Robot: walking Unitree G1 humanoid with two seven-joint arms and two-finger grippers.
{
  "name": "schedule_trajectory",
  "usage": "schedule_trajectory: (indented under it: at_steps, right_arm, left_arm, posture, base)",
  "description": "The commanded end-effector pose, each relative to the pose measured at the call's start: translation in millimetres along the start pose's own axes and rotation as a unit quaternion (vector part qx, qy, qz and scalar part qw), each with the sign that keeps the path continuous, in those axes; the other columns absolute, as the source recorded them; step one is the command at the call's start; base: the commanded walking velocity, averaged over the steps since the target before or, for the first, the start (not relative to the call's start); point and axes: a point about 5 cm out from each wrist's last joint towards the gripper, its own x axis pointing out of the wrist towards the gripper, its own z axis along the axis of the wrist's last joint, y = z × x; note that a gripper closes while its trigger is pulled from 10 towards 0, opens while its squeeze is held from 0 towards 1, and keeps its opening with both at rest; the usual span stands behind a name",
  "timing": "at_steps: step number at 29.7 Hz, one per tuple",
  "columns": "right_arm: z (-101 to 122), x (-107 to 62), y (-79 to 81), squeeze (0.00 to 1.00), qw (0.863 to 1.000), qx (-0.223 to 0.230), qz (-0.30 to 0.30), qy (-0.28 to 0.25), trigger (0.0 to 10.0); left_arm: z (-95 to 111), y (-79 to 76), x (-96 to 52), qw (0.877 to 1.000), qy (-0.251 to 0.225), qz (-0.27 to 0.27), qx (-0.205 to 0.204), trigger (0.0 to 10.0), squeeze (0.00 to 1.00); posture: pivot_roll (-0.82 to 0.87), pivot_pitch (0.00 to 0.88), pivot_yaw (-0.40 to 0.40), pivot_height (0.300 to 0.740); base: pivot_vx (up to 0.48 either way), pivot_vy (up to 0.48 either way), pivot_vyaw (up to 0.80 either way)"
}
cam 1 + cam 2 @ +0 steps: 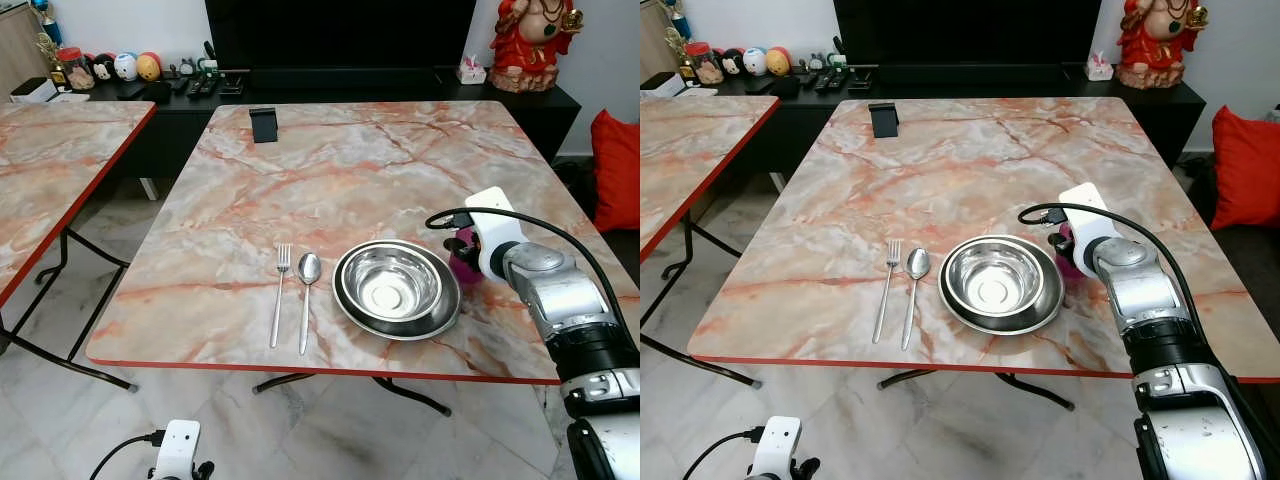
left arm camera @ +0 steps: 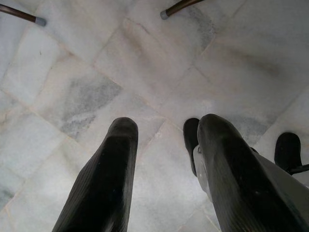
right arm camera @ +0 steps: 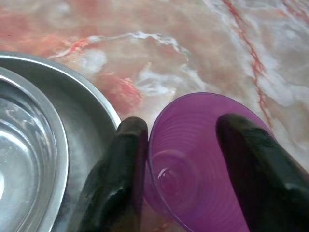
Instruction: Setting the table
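Here, right claw [image 3: 181, 169] open at an empty purple cup [image 3: 203, 159] beside nested empty steel bowl [image 1: 392, 280] and plate [image 1: 440, 318].

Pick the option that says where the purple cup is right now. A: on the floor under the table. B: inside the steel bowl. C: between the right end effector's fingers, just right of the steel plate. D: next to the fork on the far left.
C: the right wrist view shows the purple cup between the right end effector fingers, beside the steel plate's rim on the marble table.
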Motion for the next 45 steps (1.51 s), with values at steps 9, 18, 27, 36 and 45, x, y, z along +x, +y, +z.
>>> schedule_trajectory:
  at_steps: [9, 18, 27, 36, 45]
  right_arm:
    - [6.8, 0.4, -6.6, 0.00, 0.999, 0.013, -0.026, -0.016, 10.0]
    - [11.0, 0.1, -8.6, 0.00, 0.998, 0.036, -0.035, -0.029, 10.0]
    - [1.5, 4.0, 3.5, 0.00, 1.000, 0.001, -0.003, -0.003, 10.0]
    - [0.1, 4.5, -0.1, 0.00, 1.000, -0.017, -0.018, 0.007, 10.0]
    - [-0.8, 4.0, -6.1, 1.00, 0.999, -0.015, -0.037, 0.012, 10.0]
  left_arm:
    - [-7.5, 0.8, -1.3, 1.000, 0.016, 0.001, 0.003, 10.0, 0.00]
    - [-7.7, 1.2, -1.3, 1.000, 0.016, 0.001, 0.003, 10.0, 0.00]
    - [-8.1, 1.1, -1.3, 1.000, 0.019, 0.002, 0.005, 10.0, 0.00]
    - [-7.8, 0.9, -1.2, 1.000, 0.018, 0.002, 0.004, 10.0, 0.00]
    - [-7.8, 1.0, -1.3, 1.000, 0.018, 0.002, 0.004, 10.0, 0.00]
  posture:
    - [-0.08, 0.000, 0.030, 0.740]
    - [-0.08, 0.000, 0.032, 0.740]
    - [-0.07, 0.000, 0.029, 0.740]
    - [-0.07, 0.000, 0.026, 0.740]
    - [-0.07, 0.000, 0.027, 0.740]
  base:
    - [0.000, 0.000, 0.00]
    - [0.000, 0.000, 0.00]
    - [0.000, 0.000, 0.00]
    - [0.000, 0.000, 0.00]
    - [0.000, 0.000, 0.00]
